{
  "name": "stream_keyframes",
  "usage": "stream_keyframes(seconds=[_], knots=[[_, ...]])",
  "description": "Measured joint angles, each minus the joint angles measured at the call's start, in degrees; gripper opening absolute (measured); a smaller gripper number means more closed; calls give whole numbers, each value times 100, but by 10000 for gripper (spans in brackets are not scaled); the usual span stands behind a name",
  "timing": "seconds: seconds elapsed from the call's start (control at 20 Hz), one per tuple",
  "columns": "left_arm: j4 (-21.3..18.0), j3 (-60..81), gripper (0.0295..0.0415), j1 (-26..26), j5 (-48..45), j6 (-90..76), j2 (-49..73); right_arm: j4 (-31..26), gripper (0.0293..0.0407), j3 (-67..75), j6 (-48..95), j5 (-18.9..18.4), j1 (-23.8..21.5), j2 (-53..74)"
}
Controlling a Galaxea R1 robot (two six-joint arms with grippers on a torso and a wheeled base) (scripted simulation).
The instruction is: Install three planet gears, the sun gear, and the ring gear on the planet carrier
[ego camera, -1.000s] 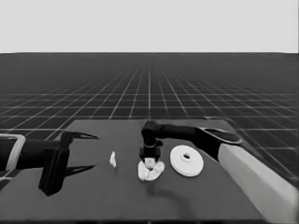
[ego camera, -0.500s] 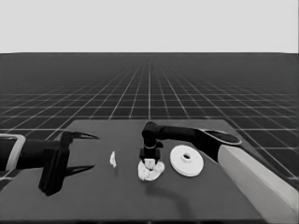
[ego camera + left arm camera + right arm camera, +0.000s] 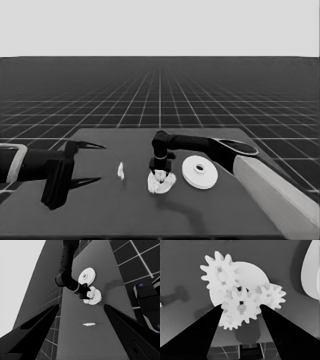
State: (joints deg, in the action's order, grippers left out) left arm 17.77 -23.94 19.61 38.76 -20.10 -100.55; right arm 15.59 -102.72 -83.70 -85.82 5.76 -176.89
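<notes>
The right gripper (image 3: 160,172) stands over the smaller round part (image 3: 161,184) at mid-table, its fingers (image 3: 205,335) closed on the central gear (image 3: 241,307), which meshes with three other gears (image 3: 220,275). Just to the right lies the larger round part (image 3: 199,172), apart from it (the thin white piece (image 3: 120,170) sits left). The left gripper (image 3: 82,165) waits wide open and empty over the table's (image 3: 100,220) left end, with bare tabletop toward the near edge.

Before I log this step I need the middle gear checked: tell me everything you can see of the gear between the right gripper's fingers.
The centre gear is a small white toothed wheel with a round, notched centre hole, plastic-looking. It lies flat at the middle of the smaller round part, among three other gears on that part. The right gripper has one finger at each side of it; contact cannot be told.
</notes>
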Motion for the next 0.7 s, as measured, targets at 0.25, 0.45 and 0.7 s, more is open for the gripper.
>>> stream_keyframes(seconds=[0.25,0.45,0.7], knots=[[0,0,385,0,0,0,0,0,309,-1,-300,0,0,1],[0,0,385,0,0,0,0,1,309,-1,-540,0,2,-1],[0,0,385,0,0,0,0,1,309,-1,-840,0,2,-1]])
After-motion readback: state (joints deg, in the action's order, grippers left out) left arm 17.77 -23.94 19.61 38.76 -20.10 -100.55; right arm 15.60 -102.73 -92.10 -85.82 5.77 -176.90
